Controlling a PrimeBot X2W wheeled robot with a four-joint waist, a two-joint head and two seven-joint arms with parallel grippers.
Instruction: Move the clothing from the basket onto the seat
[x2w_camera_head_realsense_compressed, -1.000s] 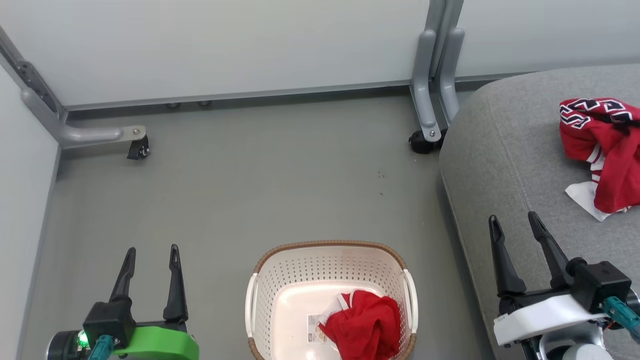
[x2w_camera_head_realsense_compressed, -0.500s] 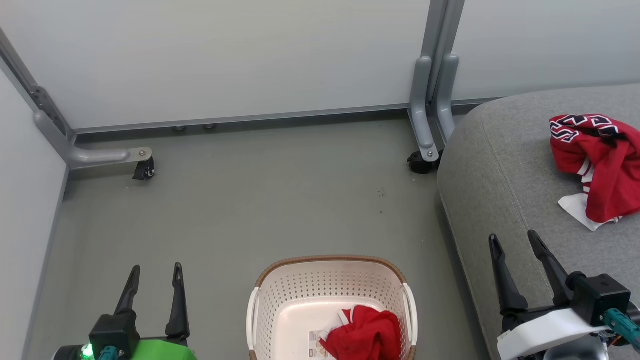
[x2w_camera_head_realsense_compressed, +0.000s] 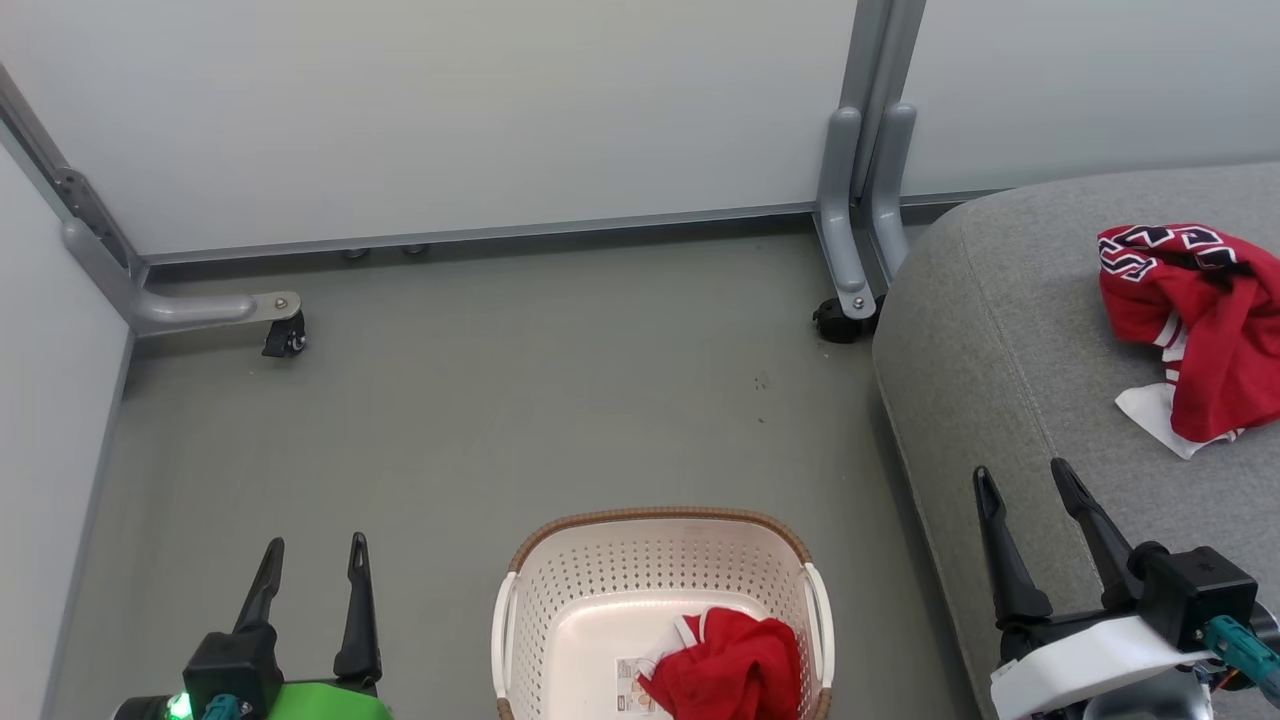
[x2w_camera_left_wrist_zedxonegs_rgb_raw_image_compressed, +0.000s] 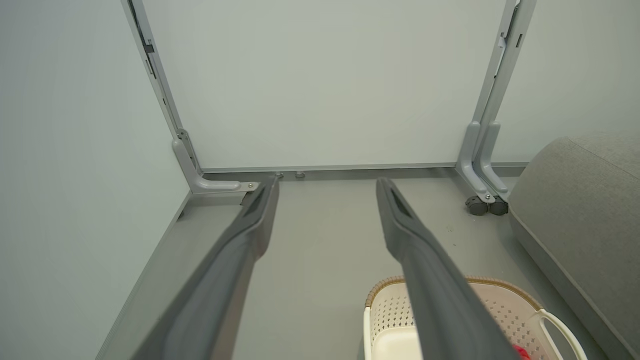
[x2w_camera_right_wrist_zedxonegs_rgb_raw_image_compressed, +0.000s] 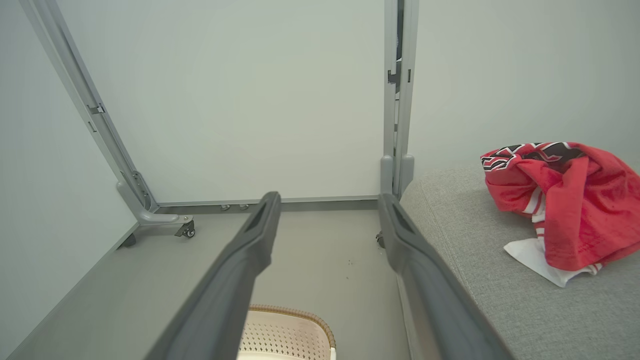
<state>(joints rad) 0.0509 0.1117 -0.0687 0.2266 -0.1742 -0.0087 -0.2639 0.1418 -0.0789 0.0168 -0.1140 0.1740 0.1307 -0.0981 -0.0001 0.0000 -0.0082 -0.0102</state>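
In my head view the left gripper sat at the lower left of the frame, its two dark fingers spread with nothing between them, showing against the grey floor. The right gripper sat at the lower right, fingers likewise spread and empty, showing against the lower left part of the seat. The basket stood on the floor at the bottom centre, between the two grippers and apart from both. Inside it, toward its lower right, I saw the plainer red garment bunched up, partly covering the label sticker on the bottom. The lettered red garment lay crumpled on the seat at the right edge of the frame, its black-and-white lettering at the top and a white piece poking out at its lower left. A grey metal post with a black caster stood just beside the seat's upper left corner, against the pale wall panels
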